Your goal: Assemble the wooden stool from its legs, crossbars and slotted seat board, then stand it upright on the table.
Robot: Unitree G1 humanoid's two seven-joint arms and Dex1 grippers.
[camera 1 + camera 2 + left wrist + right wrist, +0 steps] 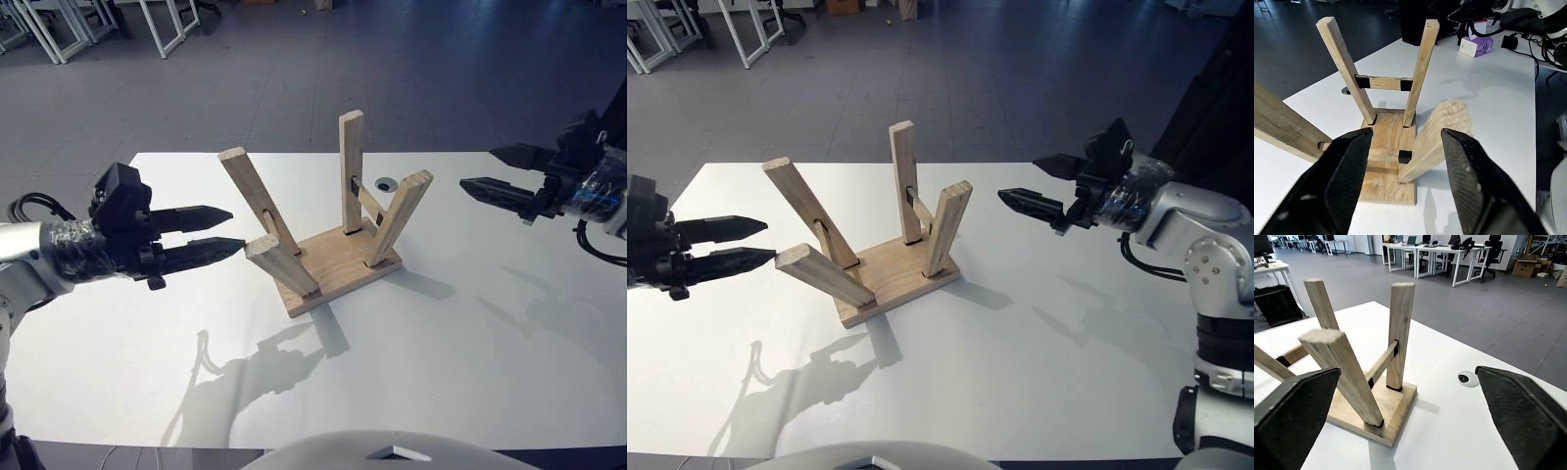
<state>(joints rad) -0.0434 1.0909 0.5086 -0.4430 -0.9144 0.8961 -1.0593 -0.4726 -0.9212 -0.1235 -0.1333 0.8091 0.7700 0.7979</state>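
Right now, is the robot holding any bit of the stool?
No, nothing is held. The left gripper is part open and the right gripper is open, and neither is closed around the stool.

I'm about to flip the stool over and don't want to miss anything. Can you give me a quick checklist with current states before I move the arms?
1. Four legs standing in the seat board: ok.
2. Crossbars bridging both leg pairs: ok.
3. Legs pressed fully home: cannot tell.
4. Standing upright: not ok. The seat board lies flat on the table, legs pointing up.
5. Left gripper open, apart from the legs, on their left: not ok. It is part open, with a fingertip right at the near left leg's top.
6. Right gripper open, apart from the legs, on their right: ok.
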